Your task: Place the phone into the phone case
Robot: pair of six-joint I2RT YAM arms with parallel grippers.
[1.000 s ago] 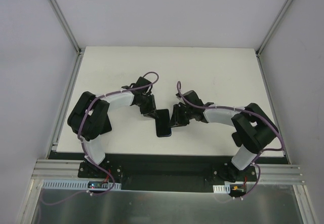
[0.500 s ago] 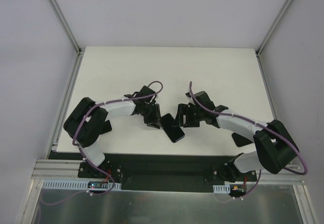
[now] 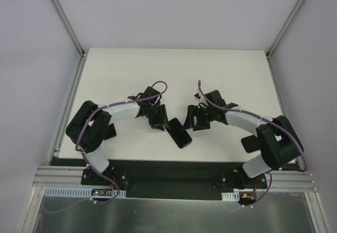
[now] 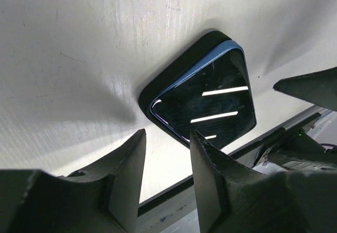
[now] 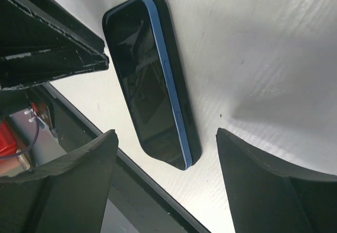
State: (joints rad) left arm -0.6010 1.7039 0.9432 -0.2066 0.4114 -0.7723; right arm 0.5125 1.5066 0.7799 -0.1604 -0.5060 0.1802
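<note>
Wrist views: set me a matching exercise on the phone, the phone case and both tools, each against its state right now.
1. phone
2. phone case
3. left tool
4. right tool

A. spread wide, empty
B. all black, lying under the other item
C. glossy screen up, blue edge showing
D. narrow gap, empty

Pairs: 1-C, 2-B, 3-D, 4-A

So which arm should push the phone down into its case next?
Probably the right arm: its jaws stand wide, and the phone's blue edge, not pressed in, faces it.
</note>
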